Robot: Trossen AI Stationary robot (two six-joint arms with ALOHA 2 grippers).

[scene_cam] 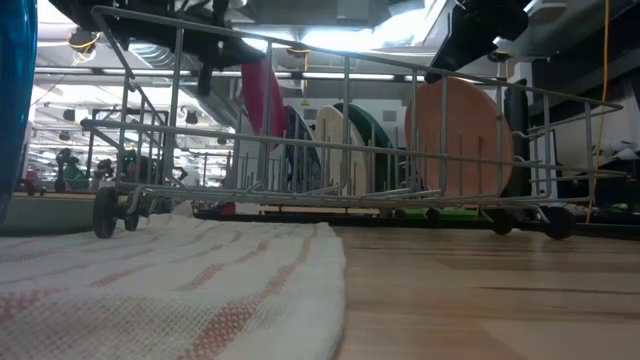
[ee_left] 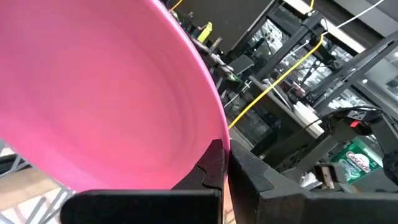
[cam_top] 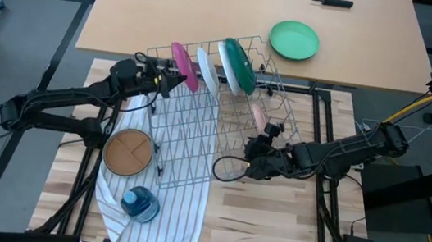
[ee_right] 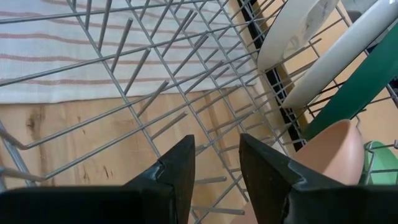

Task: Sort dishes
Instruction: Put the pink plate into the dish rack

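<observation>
A wire dish rack (cam_top: 200, 119) stands on a striped towel (cam_top: 163, 214). In it stand on edge a pale plate (cam_top: 206, 70), a white plate, a dark green plate (cam_top: 239, 64) and a pale pink plate (cam_top: 258, 116). My left gripper (cam_top: 165, 76) is shut on a magenta plate (cam_top: 183, 66) at the rack's far left corner. My right gripper (cam_top: 251, 160) is open and empty above the rack's near right part; its fingers (ee_right: 186, 162) hover over the wires. A brown plate (cam_top: 128, 151) lies flat on the towel. My left gripper pinches the magenta plate's rim (ee_left: 186, 168) between its two fingers, coming about level from the table's left side. The plate stands on edge, tilted, its hollow face toward the wrist camera. I cannot tell whether its lower edge (scene_cam: 245, 185) rests on the rack's wires.
A vivid green plate (cam_top: 294, 40) lies on the far table. A small blue see-through container (cam_top: 140, 204) stands on the towel near the front edge. Bare wood (cam_top: 270, 219) lies to the rack's near right. The rack's upright tines (ee_right: 155, 93) stand under my right gripper.
</observation>
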